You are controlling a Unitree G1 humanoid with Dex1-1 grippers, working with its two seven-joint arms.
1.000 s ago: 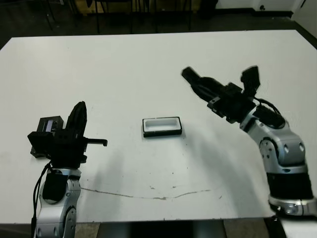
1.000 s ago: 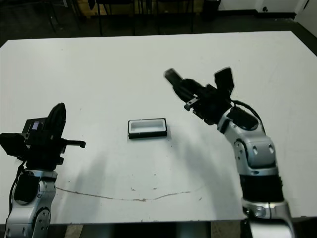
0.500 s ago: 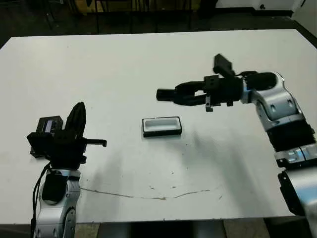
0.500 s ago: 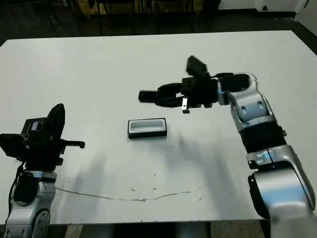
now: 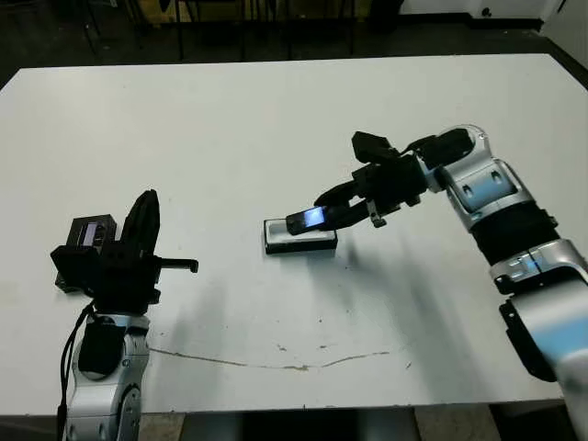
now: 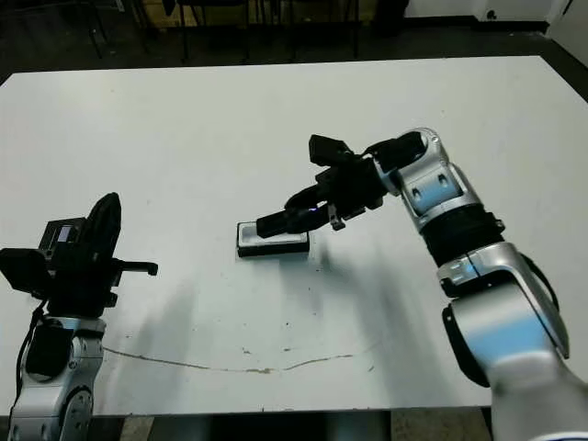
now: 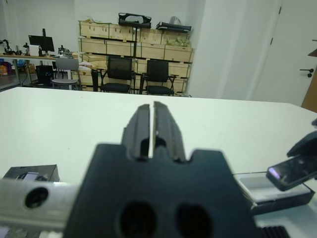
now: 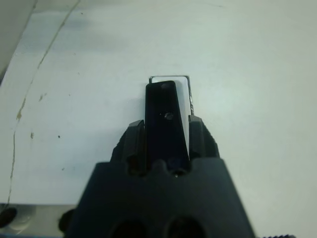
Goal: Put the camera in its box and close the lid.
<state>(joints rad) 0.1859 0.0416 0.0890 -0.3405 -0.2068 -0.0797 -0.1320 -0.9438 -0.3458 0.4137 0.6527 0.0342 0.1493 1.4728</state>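
My right gripper (image 5: 338, 204) is shut on the camera (image 5: 306, 219), a slim black bar with a bluish screen facing up. The camera hangs tilted just above the box (image 5: 319, 242), a shallow black-rimmed tray with white lining at the table's middle. In the right wrist view the camera (image 8: 166, 111) covers most of the box (image 8: 184, 95). The lid (image 5: 91, 231), black with a bluish panel, lies at the far left beside my left arm. My left gripper (image 7: 152, 108) is shut with nothing in it, raised over the table near the lid (image 7: 30, 173).
A thin dark scratch (image 5: 276, 360) runs across the white table (image 5: 230, 129) near its front edge. Chairs and wooden crates (image 7: 133, 47) stand beyond the far edge.
My right arm has swung from raised at the right, leftward and down, bringing the camera over the box. The left arm and the lid have not moved.
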